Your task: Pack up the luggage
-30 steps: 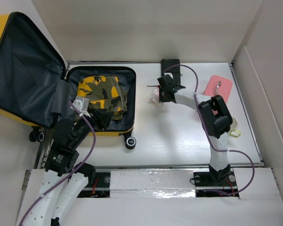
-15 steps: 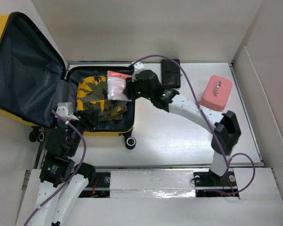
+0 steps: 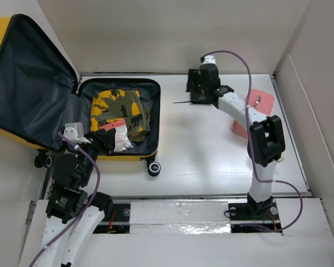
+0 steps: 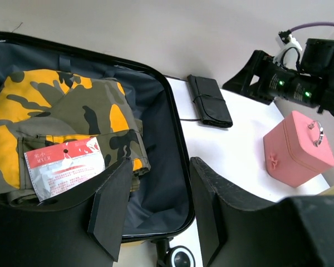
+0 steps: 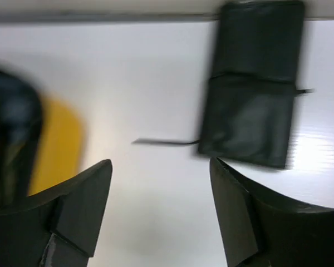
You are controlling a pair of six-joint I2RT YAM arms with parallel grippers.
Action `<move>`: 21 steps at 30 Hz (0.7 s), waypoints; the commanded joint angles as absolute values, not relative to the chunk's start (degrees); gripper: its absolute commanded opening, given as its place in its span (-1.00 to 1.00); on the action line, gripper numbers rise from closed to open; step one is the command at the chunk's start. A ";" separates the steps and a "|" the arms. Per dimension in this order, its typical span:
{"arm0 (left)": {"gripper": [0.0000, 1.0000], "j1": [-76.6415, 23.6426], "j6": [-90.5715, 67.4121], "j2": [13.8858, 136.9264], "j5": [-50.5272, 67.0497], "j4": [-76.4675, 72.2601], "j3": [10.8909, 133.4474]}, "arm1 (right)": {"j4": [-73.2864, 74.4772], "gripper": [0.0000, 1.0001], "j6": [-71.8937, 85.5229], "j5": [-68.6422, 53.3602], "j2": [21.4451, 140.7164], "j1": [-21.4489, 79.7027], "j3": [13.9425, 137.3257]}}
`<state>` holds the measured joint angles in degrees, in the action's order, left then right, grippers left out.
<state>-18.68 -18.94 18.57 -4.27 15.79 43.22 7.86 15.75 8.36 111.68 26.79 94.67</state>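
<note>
The luggage (image 3: 157, 114) lies open at the left, a yellow suitcase with its grey-lined lid (image 3: 28, 83) raised. Inside its base rests a folded camouflage garment (image 3: 119, 105) with a white-and-red packet (image 3: 117, 136) on its near edge. The packet (image 4: 64, 167) also appears in the left wrist view. My left gripper (image 3: 104, 142) hovers open over the base's near rim (image 4: 175, 139), nothing between its fingers. My right gripper (image 3: 197, 95) is open and empty at the far side, just above a black pouch (image 5: 253, 94).
A pink box (image 4: 298, 147) stands on the table right of the pouch (image 4: 210, 101), partly behind my right arm (image 3: 264, 139) in the top view. A suitcase wheel (image 3: 153, 168) sticks out at the near side. White walls enclose the table.
My right gripper carried the packet into the suitcase, opened and left it on the camouflage garment, then swung back over the black pouch. My left arm barely shifted.
</note>
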 commanded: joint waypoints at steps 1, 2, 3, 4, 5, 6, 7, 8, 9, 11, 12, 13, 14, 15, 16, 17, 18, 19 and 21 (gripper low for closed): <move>-0.16 -19.51 -18.98 18.63 -3.25 13.01 44.21 | 12.19 0.58 16.96 18.45 118.44 23.57 101.49; -0.16 -19.51 -18.98 18.72 -3.25 13.09 44.30 | 14.22 0.61 17.22 19.94 120.48 22.86 103.78; -0.16 -19.51 -18.90 18.81 -3.34 13.01 44.30 | 16.33 0.63 17.57 20.21 122.41 22.16 108.85; -0.16 -20.03 -18.90 18.90 -3.25 13.01 44.30 | 19.31 0.68 17.75 20.48 125.82 20.84 110.72; -0.16 -20.04 -18.90 18.90 -3.34 13.09 44.30 | 20.55 0.70 18.10 21.17 127.25 20.22 112.31; -0.16 -20.04 -18.90 18.90 -3.25 13.01 44.21 | 21.26 0.72 18.54 21.27 128.31 19.52 114.15; -0.16 -20.04 -18.90 18.81 -3.16 13.01 44.30 | 21.79 0.74 19.15 20.92 129.19 18.90 114.43; -0.16 -20.65 -18.90 18.72 -3.25 13.01 44.30 | 22.14 0.75 19.51 18.13 130.85 17.59 114.78; -0.16 -20.65 -18.81 18.72 -3.34 13.01 44.30 | 22.58 0.76 19.86 17.24 131.57 17.58 115.22; -0.16 -20.65 -18.81 18.72 -3.43 12.92 44.30 | 23.81 0.76 20.65 16.79 133.23 16.35 116.01; -0.16 -21.18 -18.81 18.72 -3.34 13.01 44.30 | 23.99 0.76 20.74 16.70 133.59 16.35 116.02; -0.16 -21.18 -18.81 18.72 -3.34 13.09 44.30 | 24.43 0.76 21.09 16.61 133.77 16.35 116.02; -0.16 -21.18 -18.81 18.63 -3.43 12.92 44.30 | 24.52 0.76 21.18 16.44 134.03 15.65 115.84; -0.16 -21.18 -18.81 18.63 -3.43 12.92 44.30 | 24.61 0.76 21.44 16.52 134.38 15.64 115.75; -0.16 -21.18 -18.81 18.72 -3.34 12.75 44.38 | 25.22 0.75 21.71 16.70 134.73 15.64 115.66; -0.16 -21.18 -18.81 18.81 -3.34 12.83 44.38 | 25.75 0.75 21.88 16.70 135.26 15.64 116.27; -0.16 -21.18 -18.81 18.81 -3.34 12.92 44.38 | 26.10 0.75 21.88 16.70 136.05 15.64 116.45; -0.16 -21.18 -18.90 18.81 -3.34 13.01 44.47 | 26.36 0.75 21.97 16.35 136.49 15.64 116.63; -0.16 -21.70 -18.98 18.81 -3.25 13.01 44.47 | 26.63 0.64 21.71 14.07 137.37 15.64 116.54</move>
